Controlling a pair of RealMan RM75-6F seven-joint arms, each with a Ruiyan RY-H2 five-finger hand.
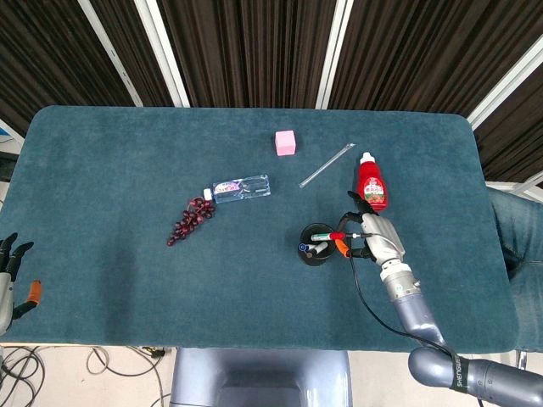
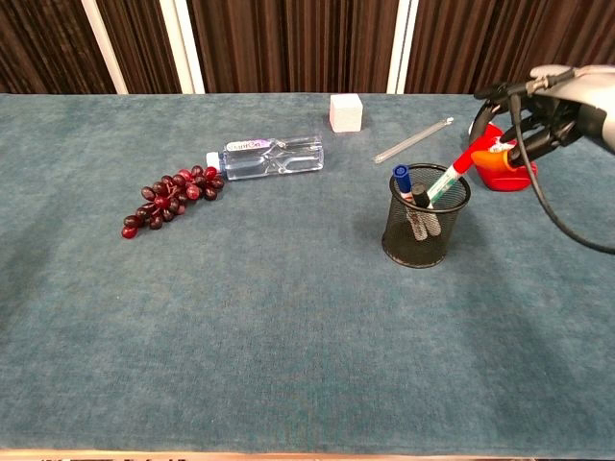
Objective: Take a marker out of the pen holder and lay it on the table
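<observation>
The marker (image 2: 449, 179), white-bodied with a red cap, leans up and to the right out of the pen holder (image 2: 424, 231), its lower end inside the black mesh cup and its red cap pinched in the right hand (image 2: 543, 120) at the upper right of the chest view. In the head view the same marker (image 1: 327, 236) lies nearly level across the holder's rim (image 1: 318, 244), with the right hand (image 1: 373, 236) closed on its red end just right of the cup.

The chest view shows the side of the holder and how steeply the marker tilts; the head view looks straight down into the cup. The chest view also shows a blue-capped pen (image 2: 404, 180) and a black-capped one (image 2: 421, 197) standing in the holder beside the marker. From above these appear only as small coloured tips.

Only the head view shows the left hand (image 1: 10, 280), at the lower left edge of the frame, off the table (image 1: 102, 170), fingers spread and holding nothing.

Behind the right hand lies a red sauce bottle (image 1: 371, 185) with a white cap, seen whole from above but mostly hidden by the hand in the chest view. Further up lie a clear straw (image 2: 413, 139), a pink cube (image 1: 285, 142), a small clear water bottle (image 2: 267, 156) on its side, and a bunch of dark red grapes (image 2: 169, 196) just left of it.
</observation>
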